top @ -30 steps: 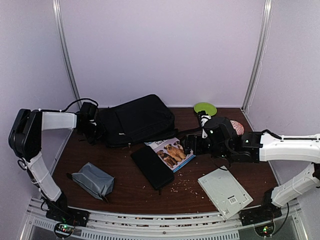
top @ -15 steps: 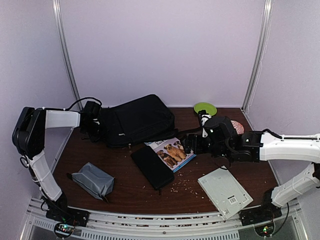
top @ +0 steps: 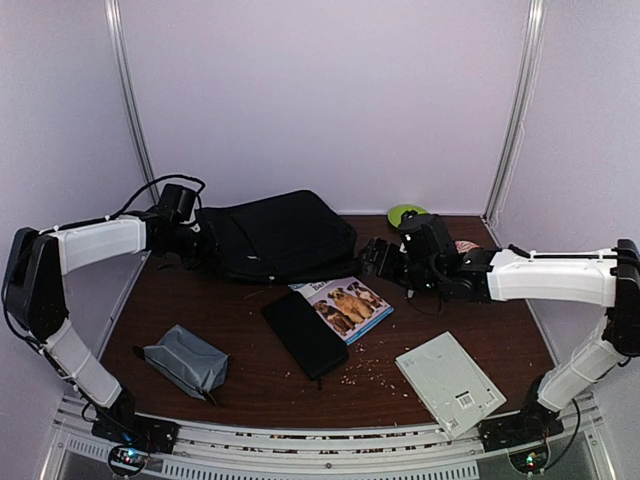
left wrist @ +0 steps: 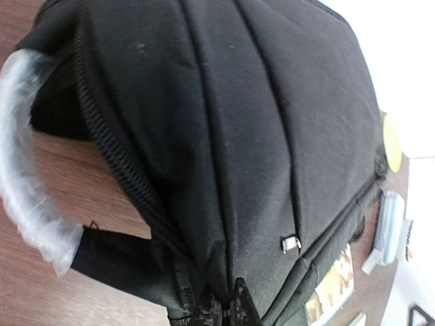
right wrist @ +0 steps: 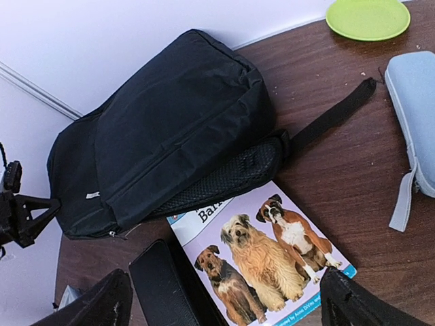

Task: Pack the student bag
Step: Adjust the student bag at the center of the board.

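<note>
Your student bag [top: 280,235] lies flat at the far side of the counter [top: 250,395], stretched between your 2 hands, with its grey-white handle [left wrist: 27,170] on the end toward your left hand [top: 200,245]. That left hand is pinched tight on the bag's edge: in its wrist view the 2 fingertips [left wrist: 204,312] meet at the seam by the zip, and the fabric creases run down into the pinch. The handle arcs off to the left of that grip. Your right hand [top: 375,258] hovers just off the bag's other end, fingers spread wide and holding nothing. Directly beneath it sits 1 dog book [right wrist: 265,251], its far edge against the bag, with a flat black case [right wrist: 163,285] just beside the book near this hand's left finger [right wrist: 102,302]. The bag's strap [right wrist: 333,115] trails ahead and to the right of this hand, toward a light blue case [right wrist: 418,95]; a green plate [right wrist: 367,17] lies beyond. Behind the right hand, near its arm's base, rests a white booklet [top: 450,382]. A grey pouch [top: 187,360] lies well back from the left hand.
</note>
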